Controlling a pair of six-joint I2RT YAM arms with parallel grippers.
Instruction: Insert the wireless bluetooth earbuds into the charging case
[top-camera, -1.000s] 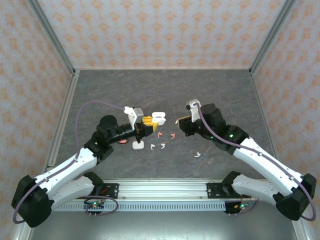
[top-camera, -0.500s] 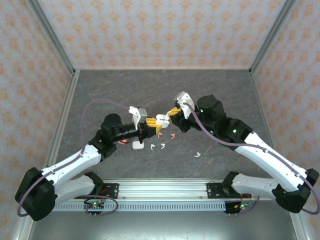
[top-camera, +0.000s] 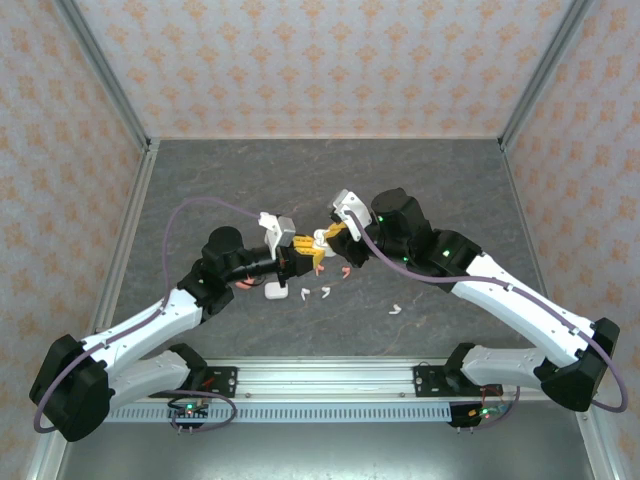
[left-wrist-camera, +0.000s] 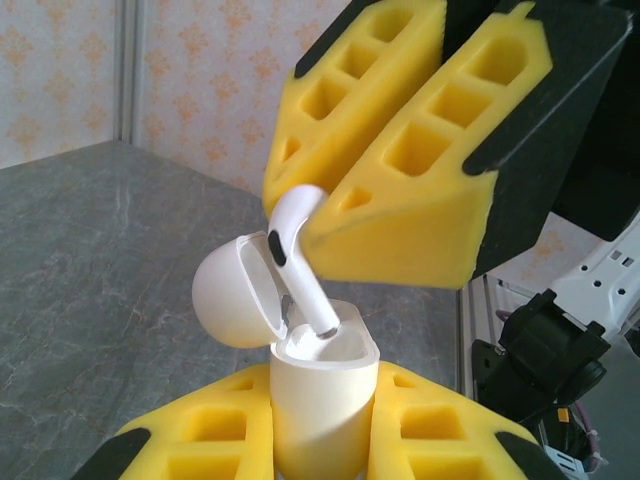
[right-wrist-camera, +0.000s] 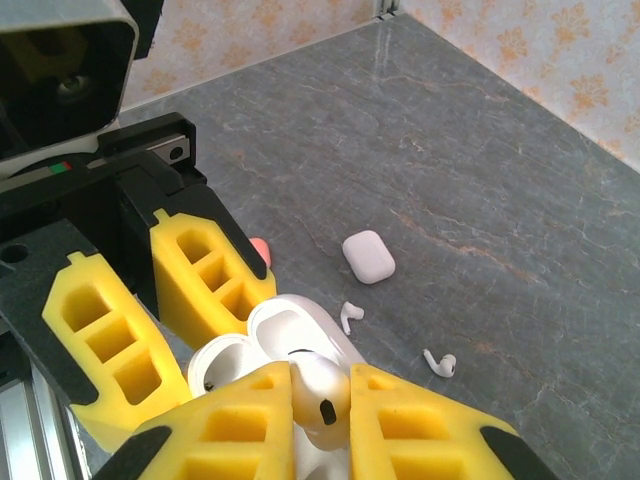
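Left wrist: white stemmed earbud (left-wrist-camera: 297, 262), tip at case (left-wrist-camera: 322, 412).

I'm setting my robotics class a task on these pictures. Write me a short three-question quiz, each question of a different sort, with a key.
1. True or false: the left gripper holds the charging case with its lid shut.
2. What is the right gripper shut on? A) a white earbud B) a coral earbud C) a cable
3. Which end of that earbud meets the case?
Key: 1 false, the lid stands open. 2 A. 3 the stem.
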